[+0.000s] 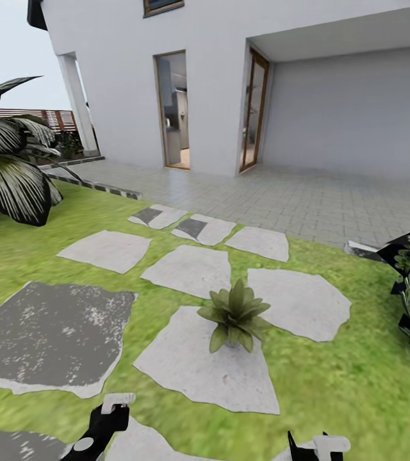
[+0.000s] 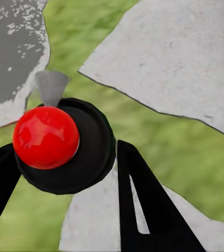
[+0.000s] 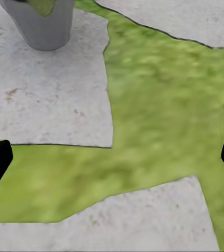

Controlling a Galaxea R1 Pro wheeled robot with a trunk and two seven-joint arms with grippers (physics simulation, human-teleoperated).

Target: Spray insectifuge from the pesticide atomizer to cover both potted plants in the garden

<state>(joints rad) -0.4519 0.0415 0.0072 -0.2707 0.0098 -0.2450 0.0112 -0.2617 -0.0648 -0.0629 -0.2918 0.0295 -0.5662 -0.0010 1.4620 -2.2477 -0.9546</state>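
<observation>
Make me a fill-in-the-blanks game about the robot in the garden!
1. The potted plant stands on a grey stepping ____.
2. The left gripper holds the pesticide atomizer, whose round knob is ____.
3. The right gripper holds nothing; its jaws are ____.

Missing words: stone; red; open

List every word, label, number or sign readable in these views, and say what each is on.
None: no readable text anywhere.
The pesticide atomizer in the left gripper shows a plain red mark, no lettering.
The potted plant, its grey pot, the stepping stones and the house wall carry no writing.
</observation>
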